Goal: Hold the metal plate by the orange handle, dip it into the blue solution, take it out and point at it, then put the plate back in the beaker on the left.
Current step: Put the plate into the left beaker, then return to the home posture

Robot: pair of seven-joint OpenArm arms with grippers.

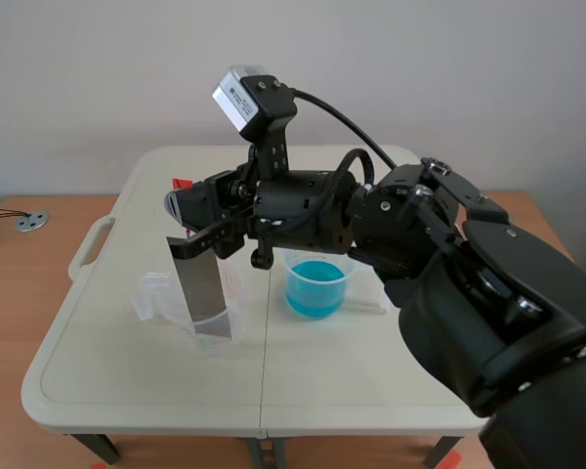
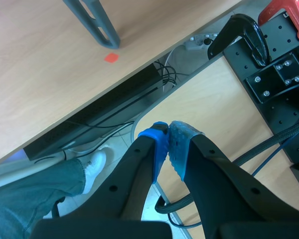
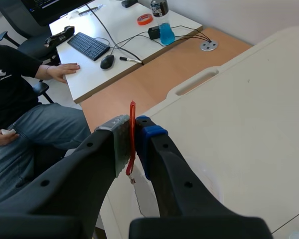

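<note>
- Hidden in the scene view: most of the orange handle (image 1: pixel 183 184), covered by the right gripper (image 1: pixel 188 217) apart from a small red tip above the fingers.
- Cut off from the scene view altogether: the left arm. Appears only in its own wrist view, above cables and a white shoe (image 2: pixel 97 164).
- Hard to trace: the clear beaker (image 1: pixel 156 298) on the left of the table (image 1: pixel 322 381), its wall almost colourless. Cannot tell whether the plate's lower end touches its bottom.
- Seen nearly edge-on in the right wrist view: the metal plate (image 3: pixel 142 196), a pale sliver under the fingers, mostly masked by the gripper itself.
- Right gripper (image 3: pixel 132 134): clamped on the orange handle (image 3: pixel 132 112), one pad pressed against each face, the thin strip upright between them.
- Metal plate (image 1: pixel 200 283): hangs from that grip.
  - Long axis near vertical, with a slight lean.
  - Upper end at the gripper, lower end down inside the clear beaker.
  - Broad grey face turned toward the camera.
- Beaker of blue solution (image 1: pixel 317 283): near the clear beaker, on its right, and apart from the plate.
- Left gripper (image 2: pixel 168 132): closed tip to tip, blue pad against grey-green pad, with nothing between them.
- Beyond the table in the right wrist view: a seated person (image 3: pixel 15 89) at a desk with a keyboard (image 3: pixel 92 46).
</note>
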